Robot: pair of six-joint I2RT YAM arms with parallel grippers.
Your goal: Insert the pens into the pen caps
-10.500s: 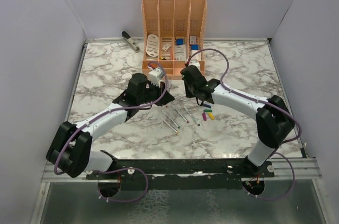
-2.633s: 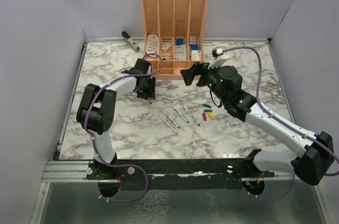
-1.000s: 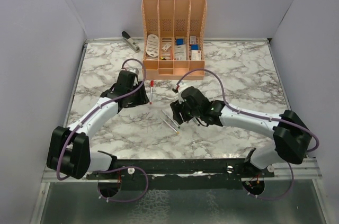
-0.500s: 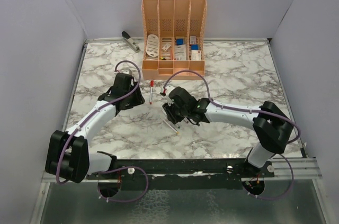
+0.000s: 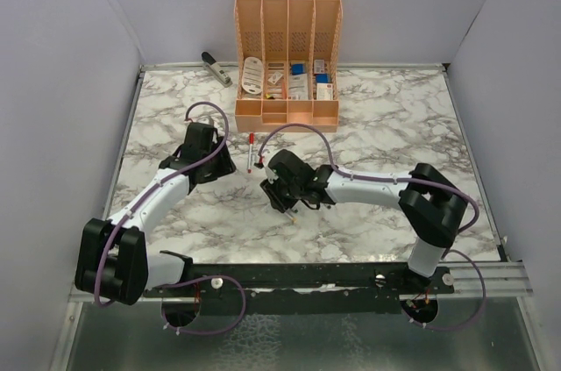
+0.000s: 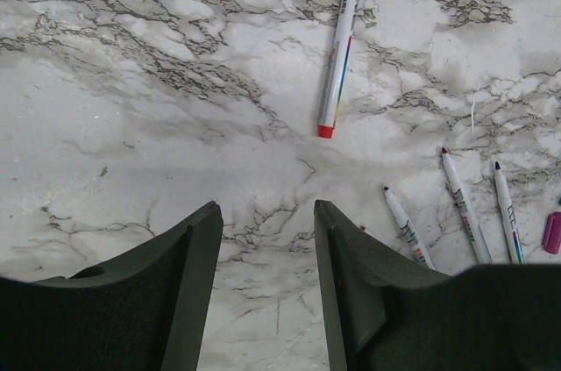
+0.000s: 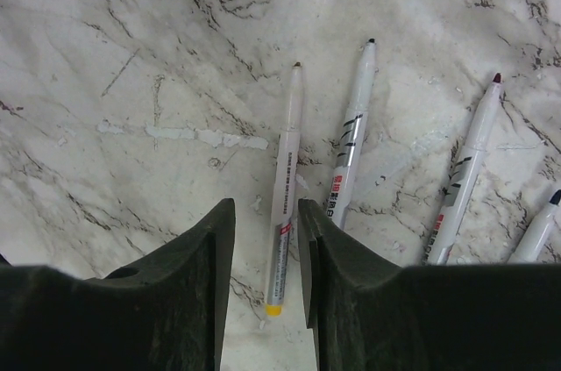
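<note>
I count four uncapped white plastic pens, one red-capped white pen and one small purple plastic cap.

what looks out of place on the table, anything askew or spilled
Nothing is spilled or damaged. One red-capped pen lies alone near the orange organizer, apart from the uncapped pens lined up by the right gripper. A stapler sits off at the far edge.

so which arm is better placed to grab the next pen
Right. The right gripper is low over the yellow-ended pen, with its jaws open either side of it. The left gripper is over bare table, and the red-ended pen lies well ahead of it.
</note>
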